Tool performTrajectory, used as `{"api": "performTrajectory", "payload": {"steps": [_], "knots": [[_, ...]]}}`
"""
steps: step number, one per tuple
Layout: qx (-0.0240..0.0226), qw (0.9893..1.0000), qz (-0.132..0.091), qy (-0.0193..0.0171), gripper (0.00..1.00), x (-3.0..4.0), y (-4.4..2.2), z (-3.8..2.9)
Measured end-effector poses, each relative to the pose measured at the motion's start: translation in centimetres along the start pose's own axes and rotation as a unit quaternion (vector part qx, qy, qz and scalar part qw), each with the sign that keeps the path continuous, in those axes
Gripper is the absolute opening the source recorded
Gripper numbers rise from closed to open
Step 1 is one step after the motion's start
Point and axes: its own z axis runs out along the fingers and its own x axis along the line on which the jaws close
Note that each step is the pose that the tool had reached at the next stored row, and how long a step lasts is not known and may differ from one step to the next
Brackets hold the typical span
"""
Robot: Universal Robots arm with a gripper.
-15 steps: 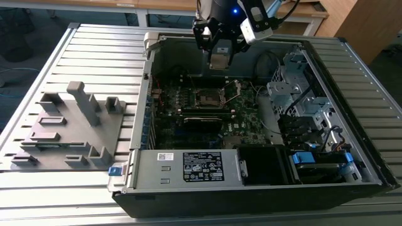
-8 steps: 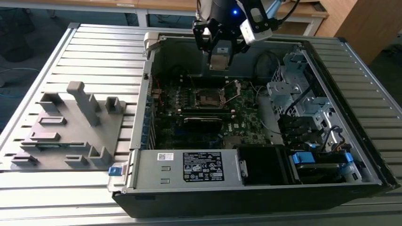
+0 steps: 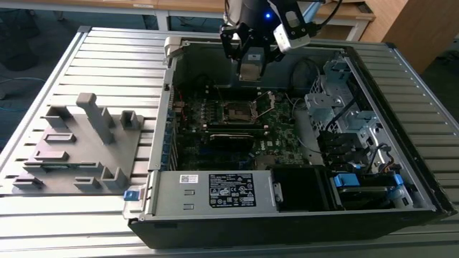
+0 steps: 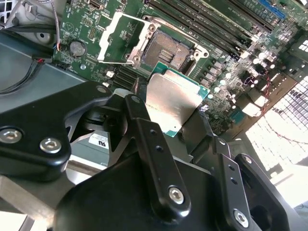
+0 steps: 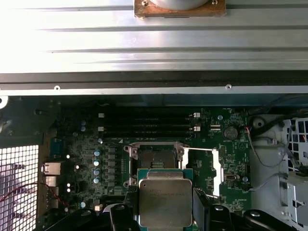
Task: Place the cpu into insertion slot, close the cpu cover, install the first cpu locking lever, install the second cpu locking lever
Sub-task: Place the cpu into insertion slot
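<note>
Right now your gripper (image 4: 169, 114) is clamped on the cpu (image 4: 175, 96), holding it by two opposite edges above the motherboard (image 3: 215, 145) inside the open computer case (image 3: 287, 223). The insertion slot (image 4: 166, 50) lies uncovered. Its cpu cover (image 4: 105, 43) is swung up to one side. Memory sticks (image 5: 149, 127) run alongside the slot, and a coin battery (image 4: 77, 47) sits near the raised cover.

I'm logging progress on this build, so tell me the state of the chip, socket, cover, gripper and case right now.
cpu: held in the gripper, above the board, not seated.
insertion slot: empty, uncovered.
cpu cover: swung open, beside the slot.
gripper: shut on the cpu.
computer case: side open, interior exposed.
</note>
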Motion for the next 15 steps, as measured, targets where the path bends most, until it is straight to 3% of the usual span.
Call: {"api": "performTrajectory", "payload": {"steps": [15], "knots": [[-0.0001, 1.0000, 0.000, 0.0000, 0.54, 0.00, -0.07, 0.73]]}}
